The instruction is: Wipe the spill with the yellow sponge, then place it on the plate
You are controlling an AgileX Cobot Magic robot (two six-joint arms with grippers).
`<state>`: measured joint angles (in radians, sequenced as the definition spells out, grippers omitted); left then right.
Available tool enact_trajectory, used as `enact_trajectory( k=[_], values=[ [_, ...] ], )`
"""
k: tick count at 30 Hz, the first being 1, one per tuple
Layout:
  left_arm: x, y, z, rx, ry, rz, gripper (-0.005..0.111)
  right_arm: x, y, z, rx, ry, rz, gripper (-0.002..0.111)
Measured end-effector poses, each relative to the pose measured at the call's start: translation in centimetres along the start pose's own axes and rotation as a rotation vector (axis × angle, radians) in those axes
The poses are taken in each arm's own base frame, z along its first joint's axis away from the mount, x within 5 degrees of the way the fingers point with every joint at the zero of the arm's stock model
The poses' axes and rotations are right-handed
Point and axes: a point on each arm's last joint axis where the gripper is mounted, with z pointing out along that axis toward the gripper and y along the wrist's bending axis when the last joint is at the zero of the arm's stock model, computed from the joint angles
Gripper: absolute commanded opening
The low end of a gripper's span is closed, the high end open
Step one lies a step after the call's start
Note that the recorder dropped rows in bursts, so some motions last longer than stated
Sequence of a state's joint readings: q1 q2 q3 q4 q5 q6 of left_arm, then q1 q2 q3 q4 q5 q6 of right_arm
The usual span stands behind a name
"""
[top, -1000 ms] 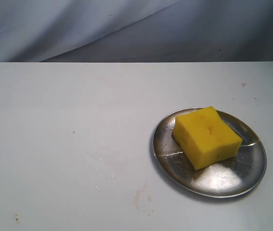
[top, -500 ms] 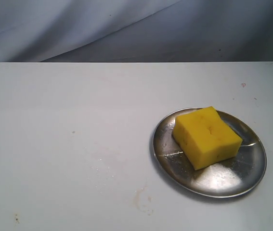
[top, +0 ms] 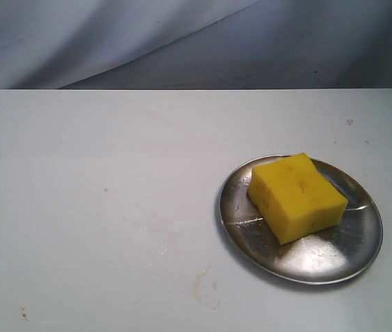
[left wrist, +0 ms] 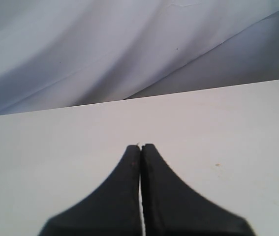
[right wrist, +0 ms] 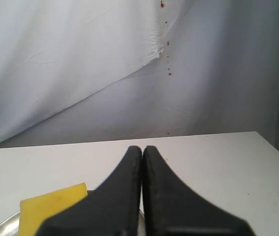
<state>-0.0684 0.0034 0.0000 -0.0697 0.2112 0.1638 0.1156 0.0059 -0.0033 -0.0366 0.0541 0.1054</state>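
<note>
The yellow sponge [top: 296,197] lies flat on the round silver plate [top: 334,259] at the right of the table; neither arm shows in the exterior view. No amber puddle is visible; only faint damp smears [top: 151,235] and a pale stain [top: 204,285] mark the table left of the plate. My right gripper [right wrist: 142,149] is shut with nothing held, raised on the near side of the plate, with the sponge [right wrist: 50,209] and plate rim [right wrist: 1,227] showing beside its fingers. My left gripper [left wrist: 140,146] is shut and empty over bare white table.
The white table [top: 78,173] ends at a back edge, with grey-blue draped cloth [top: 182,41] behind it. A few small specks [top: 23,315] dot the front left of the table.
</note>
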Motion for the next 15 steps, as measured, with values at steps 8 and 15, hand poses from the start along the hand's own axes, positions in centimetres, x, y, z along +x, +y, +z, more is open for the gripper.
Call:
enact_trajectory(
  k=[8,15],
  values=[
    [0.0,0.0,0.0,0.0,0.0,0.0,0.0,0.0,0.0,0.0,0.0,0.0,0.0,0.0],
    [0.0,0.0,0.0,0.0,0.0,0.0,0.0,0.0,0.0,0.0,0.0,0.0,0.0,0.0]
  ],
)
